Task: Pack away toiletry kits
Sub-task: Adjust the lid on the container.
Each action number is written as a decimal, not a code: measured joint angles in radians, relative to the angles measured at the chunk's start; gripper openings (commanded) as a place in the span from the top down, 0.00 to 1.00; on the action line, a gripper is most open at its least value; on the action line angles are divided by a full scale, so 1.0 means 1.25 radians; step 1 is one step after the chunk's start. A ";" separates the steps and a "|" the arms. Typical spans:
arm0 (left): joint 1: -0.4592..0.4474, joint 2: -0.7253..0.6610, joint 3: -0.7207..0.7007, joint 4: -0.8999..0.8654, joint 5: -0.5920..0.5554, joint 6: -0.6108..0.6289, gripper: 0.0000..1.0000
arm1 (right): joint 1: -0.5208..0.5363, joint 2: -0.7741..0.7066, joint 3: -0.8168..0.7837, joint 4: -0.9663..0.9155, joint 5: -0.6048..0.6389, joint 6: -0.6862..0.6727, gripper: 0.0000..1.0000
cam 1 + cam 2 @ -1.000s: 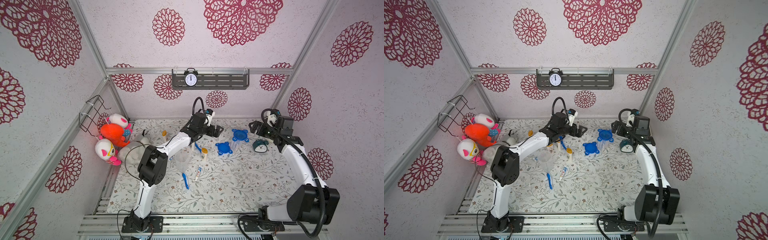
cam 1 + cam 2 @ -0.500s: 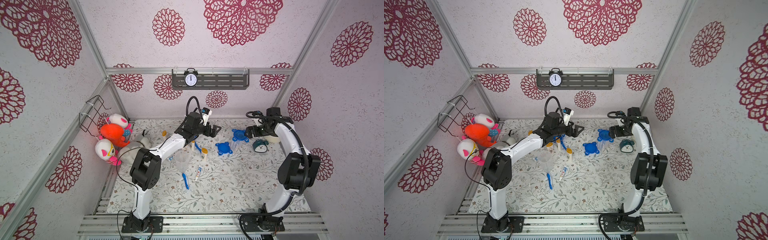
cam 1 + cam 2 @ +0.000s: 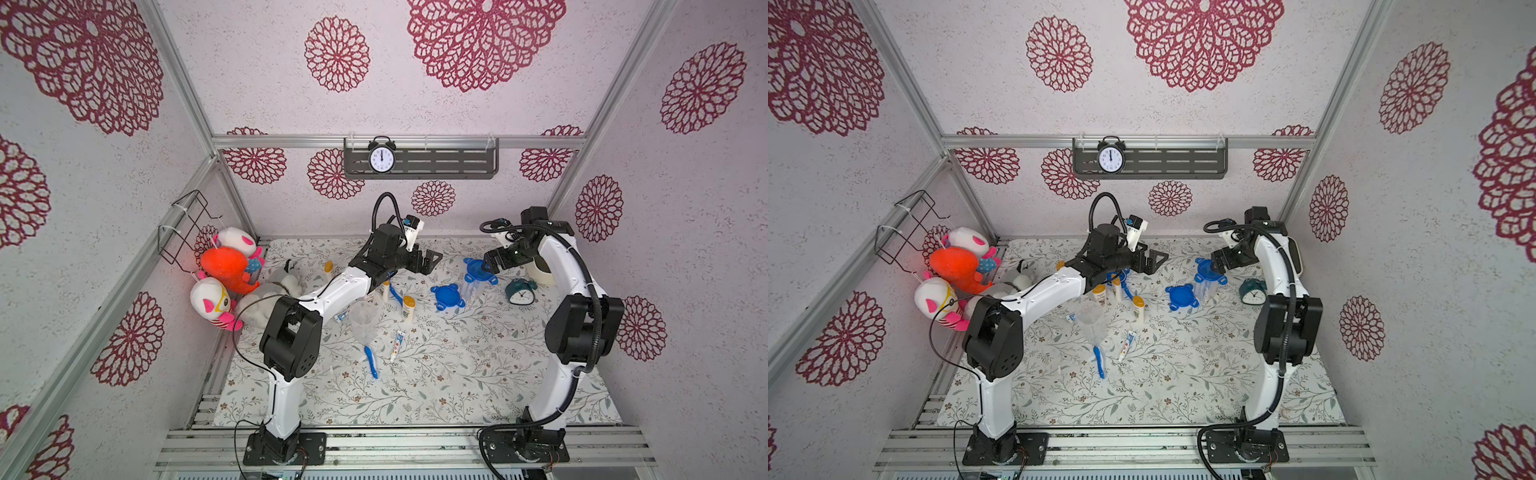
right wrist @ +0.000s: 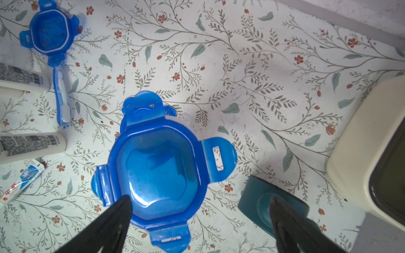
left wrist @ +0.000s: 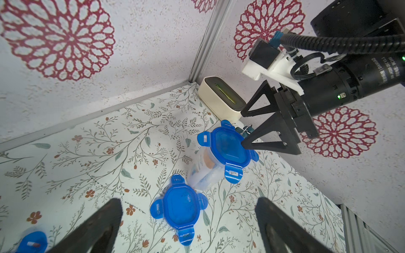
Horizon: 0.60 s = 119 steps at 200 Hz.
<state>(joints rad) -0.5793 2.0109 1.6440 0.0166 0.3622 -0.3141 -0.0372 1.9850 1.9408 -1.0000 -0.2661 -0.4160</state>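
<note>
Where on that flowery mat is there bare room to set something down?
Bare: the near half of the mat, from the lying toothbrush and toothpaste tube forward to its front edge. Crowded: the bottles and open jar mid-left; the lidded jar, loose lid, teal clock and cream box back right.

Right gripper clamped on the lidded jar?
No, the right gripper has its jaws spread wide over the blue lid, not clamped on it.
</note>
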 measured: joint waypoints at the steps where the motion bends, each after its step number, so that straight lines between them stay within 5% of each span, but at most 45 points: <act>1: 0.000 0.000 0.000 0.000 0.000 0.000 0.01 | 0.000 0.001 0.001 0.000 -0.001 0.000 0.01; 119: 0.000 0.000 0.000 -0.002 0.006 0.000 0.01 | -0.024 0.084 0.069 -0.011 -0.104 0.008 0.01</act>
<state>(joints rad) -0.5793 2.0109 1.6440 0.0143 0.3702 -0.3141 -0.0677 2.0899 2.0270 -1.0142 -0.3962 -0.4057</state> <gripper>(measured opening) 0.988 0.988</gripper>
